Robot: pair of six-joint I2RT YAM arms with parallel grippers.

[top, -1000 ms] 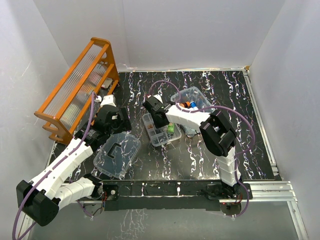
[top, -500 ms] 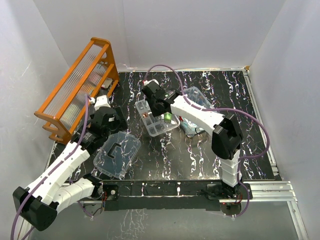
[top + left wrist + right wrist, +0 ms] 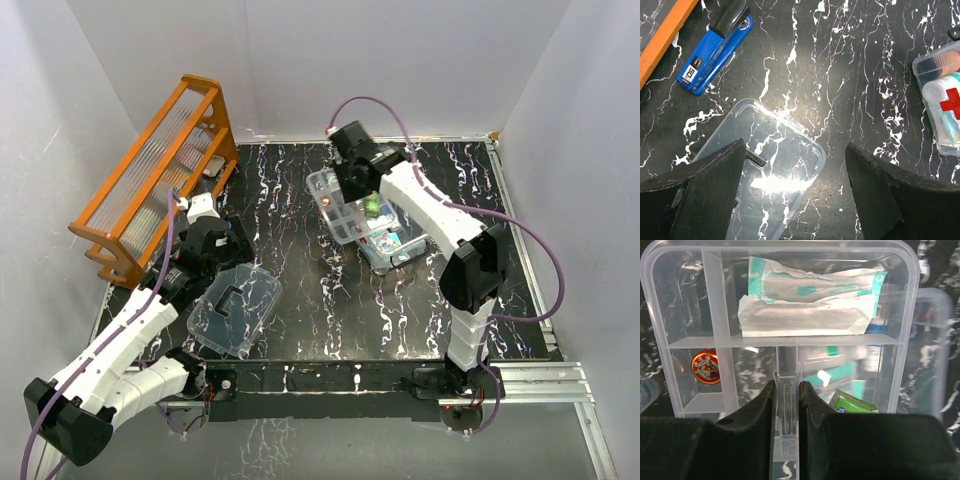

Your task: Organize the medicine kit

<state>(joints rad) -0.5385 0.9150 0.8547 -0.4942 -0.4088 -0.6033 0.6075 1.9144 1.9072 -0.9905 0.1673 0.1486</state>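
We see a black, white-veined table (image 3: 320, 310) walled in white. Over its far right part the clear compartmented plastic tray (image 3: 685, 305) sits above the clear rectangular box (image 3: 402, 246), with the right gripper (image 3: 786, 390) clenched on the tray's centre post. White-and-teal packets (image 3: 810, 305), a red round tin (image 3: 705, 366) and a green carton (image 3: 852, 402) lie inside. At the near left, the left gripper (image 3: 794, 146) hangs released over the clear lid (image 3: 765, 165). A blue stapler (image 3: 715, 50) lies beside the orange wooden rack (image 3: 150, 190).

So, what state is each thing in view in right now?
Clear lid: off the box, lying flat.
Compartmented tray: held partly over the box.
Clear box: open, items inside.
Left gripper: open above the lid.
Right gripper: shut on the tray's centre divider.
Blue stapler: closed, lying flat.
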